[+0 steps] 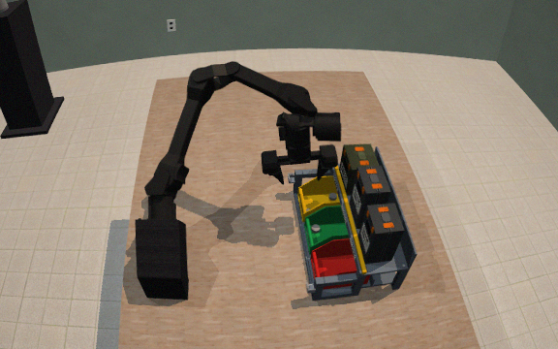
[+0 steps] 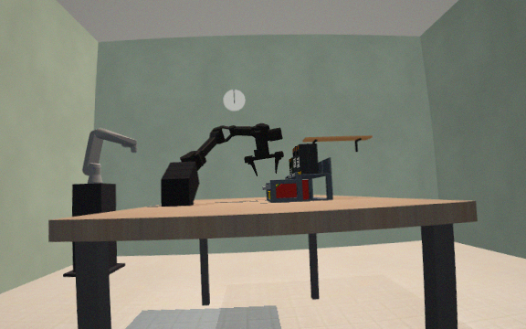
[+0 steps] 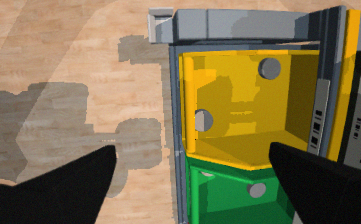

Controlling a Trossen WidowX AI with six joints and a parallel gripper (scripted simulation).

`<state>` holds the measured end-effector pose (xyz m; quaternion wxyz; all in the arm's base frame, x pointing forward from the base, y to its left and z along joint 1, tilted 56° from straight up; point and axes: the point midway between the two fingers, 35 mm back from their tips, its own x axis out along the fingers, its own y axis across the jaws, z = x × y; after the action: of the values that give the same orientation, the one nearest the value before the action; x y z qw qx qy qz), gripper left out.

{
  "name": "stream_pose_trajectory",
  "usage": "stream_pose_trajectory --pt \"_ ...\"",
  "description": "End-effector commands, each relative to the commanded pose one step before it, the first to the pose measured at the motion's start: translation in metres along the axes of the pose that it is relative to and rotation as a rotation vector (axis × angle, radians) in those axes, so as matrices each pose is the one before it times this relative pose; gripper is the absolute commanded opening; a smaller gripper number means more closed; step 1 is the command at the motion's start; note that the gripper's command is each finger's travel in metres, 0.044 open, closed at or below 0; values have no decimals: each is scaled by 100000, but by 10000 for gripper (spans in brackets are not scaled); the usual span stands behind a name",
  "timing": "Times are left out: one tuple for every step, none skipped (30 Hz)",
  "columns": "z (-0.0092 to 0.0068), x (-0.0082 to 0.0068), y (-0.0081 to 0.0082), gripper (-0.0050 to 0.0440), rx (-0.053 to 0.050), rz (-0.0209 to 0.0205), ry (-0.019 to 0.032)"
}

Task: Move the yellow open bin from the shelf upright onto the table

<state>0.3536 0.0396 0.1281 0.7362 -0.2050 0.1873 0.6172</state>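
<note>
The yellow open bin [image 1: 319, 196] [image 3: 246, 110] sits at the far end of the lower row of the grey shelf rack [image 1: 407, 247] [image 2: 327, 175] [image 3: 221, 25]. Two grey round parts [image 3: 269, 68] [image 3: 204, 120] lie inside it. My gripper [image 1: 300, 178] [image 2: 266, 173] [image 3: 193, 151] is open and empty. It points down just above the bin's front edge. One finger is over the table to the bin's left. The other is over the bin's right side by the yellow rail [image 1: 352, 218] [image 3: 350, 60].
A green bin [image 1: 326, 225] [image 3: 231, 195] and a red bin [image 1: 334, 262] [image 2: 290, 189] sit beside the yellow one. Three dark lidded boxes [image 1: 381, 228] [image 2: 306, 157] stand on the upper row. My arm's base stands at the wooden table's [image 1: 240, 136] left front.
</note>
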Motion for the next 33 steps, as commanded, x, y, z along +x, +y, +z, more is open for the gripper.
stream_pose_trajectory --pt "354 -325 -123 440 -1791 1292 862" --pt "46 -47 31 440 -618 2226 703" --pt "46 -46 32 440 -618 2226 703" --pt "46 -46 32 440 -618 2226 703" --pt "46 -46 33 440 -618 2226 703" --pt "0 0 0 440 0 0 0" --pt "0 0 0 440 0 0 0" --pt "0 0 0 440 0 0 0" --pt "0 0 0 440 0 0 0" --pt "0 0 0 440 0 0 0" --pt "0 0 0 440 0 0 0" --pt "0 0 0 440 0 0 0" --pt "0 0 0 440 0 0 0" --pt "0 0 0 440 0 0 0" --pt "0 0 0 440 0 0 0" --pt "0 0 0 440 0 0 0" --pt "0 0 0 440 0 0 0" --pt "96 -139 29 440 -1 -648 -80" --pt "8 -4 24 440 2 162 16" --pt "8 -4 24 440 2 162 16" --pt "8 -4 24 440 2 162 16" --pt "8 -4 24 440 2 162 16" --pt "0 0 0 440 0 0 0" --pt "0 0 0 440 0 0 0" --pt "0 0 0 440 0 0 0" --pt "0 0 0 440 0 0 0" --pt "0 0 0 440 0 0 0" --pt "0 0 0 440 0 0 0" --pt "0 0 0 440 0 0 0" --pt "0 0 0 440 0 0 0" --pt "0 0 0 440 0 0 0" --pt "0 0 0 440 0 0 0" --pt "0 0 0 440 0 0 0"
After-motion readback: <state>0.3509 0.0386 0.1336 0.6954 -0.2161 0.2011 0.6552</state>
